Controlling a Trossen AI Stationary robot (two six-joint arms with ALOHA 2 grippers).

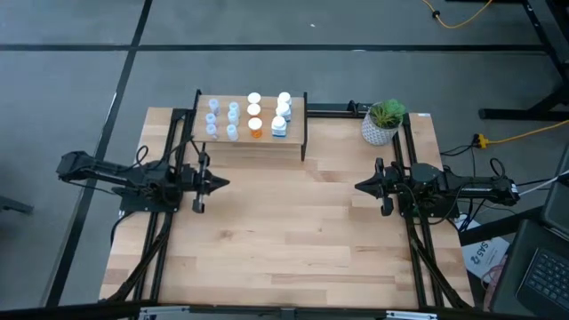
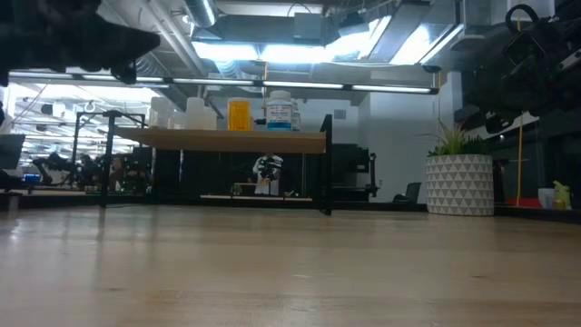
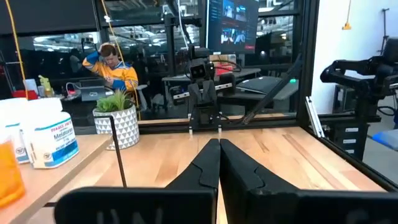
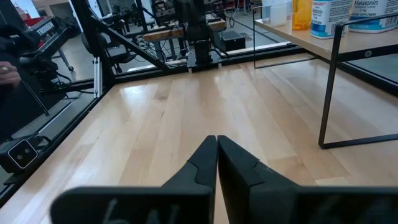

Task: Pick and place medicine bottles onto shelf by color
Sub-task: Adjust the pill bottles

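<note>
The shelf [image 1: 252,142], a small light wood platform on thin black legs, stands at the table's far side. On its top stand several pale-blue vials [image 1: 222,119] at its left, orange bottles with white caps [image 1: 255,126] in the middle and white bottles [image 1: 281,114] at its right. The shelf also shows in the low view [image 2: 227,140]. My left gripper [image 1: 225,183] is shut and empty at the table's left, pointing right. My right gripper [image 1: 358,186] is shut and empty at the table's right, pointing left. Both hover above the tabletop.
A white pot with a green plant [image 1: 383,123] stands at the far right corner. Black metal frame rails [image 1: 169,231] run along the table's left and right sides. The bare wooden tabletop [image 1: 284,231] lies between the grippers and toward the near edge.
</note>
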